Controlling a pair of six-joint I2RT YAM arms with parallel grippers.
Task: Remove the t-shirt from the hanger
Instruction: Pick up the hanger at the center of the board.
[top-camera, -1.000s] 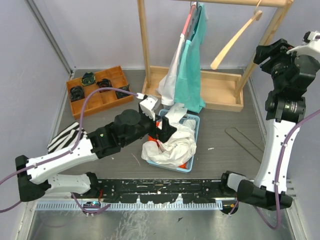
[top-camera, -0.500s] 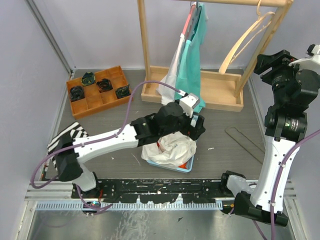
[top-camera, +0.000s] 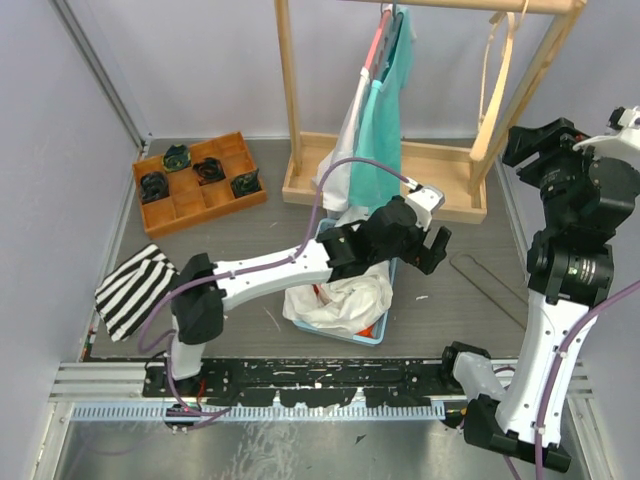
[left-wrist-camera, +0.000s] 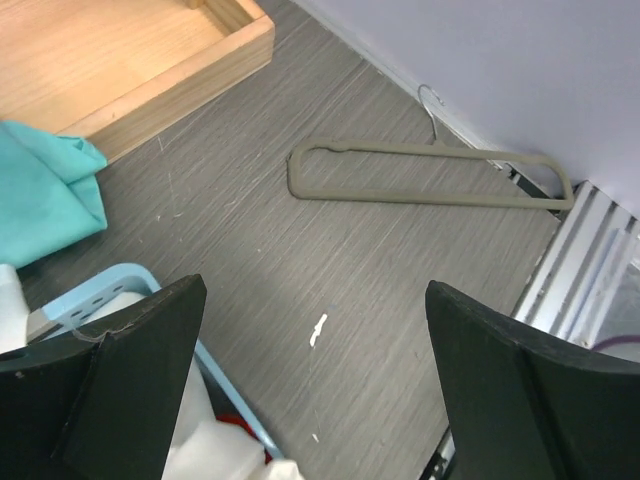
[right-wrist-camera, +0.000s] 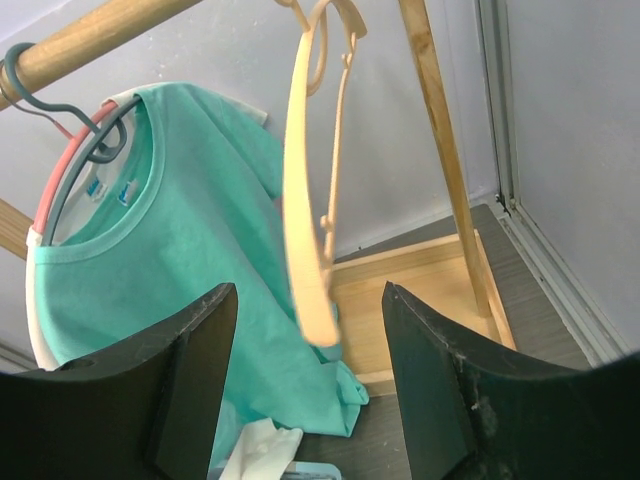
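A teal t-shirt (top-camera: 383, 130) hangs from the wooden rail (right-wrist-camera: 90, 38) on a grey hanger (right-wrist-camera: 68, 172); in the right wrist view the teal t-shirt (right-wrist-camera: 170, 280) fills the left side. An empty pale wooden hanger (right-wrist-camera: 308, 210) dangles to its right, also seen as the wooden hanger (top-camera: 496, 70) from above. My right gripper (right-wrist-camera: 310, 400) is open, facing that hanger from a short distance, holding nothing. My left gripper (top-camera: 433, 247) reaches past the blue basket (top-camera: 388, 262). It stands wide open over bare table, the left gripper (left-wrist-camera: 312, 390) empty.
White clothes (top-camera: 342, 290) fill the basket. A grey hanger (left-wrist-camera: 430, 176) lies flat on the table to the right. The rack's wooden base (top-camera: 440, 180) stands behind. A compartment tray (top-camera: 195, 180) and a striped cloth (top-camera: 135, 285) are at the left.
My left arm swung right, from the basket's left side to past its right edge. The wooden hanger swung from a slant to hanging straight. The right arm drew back slightly.
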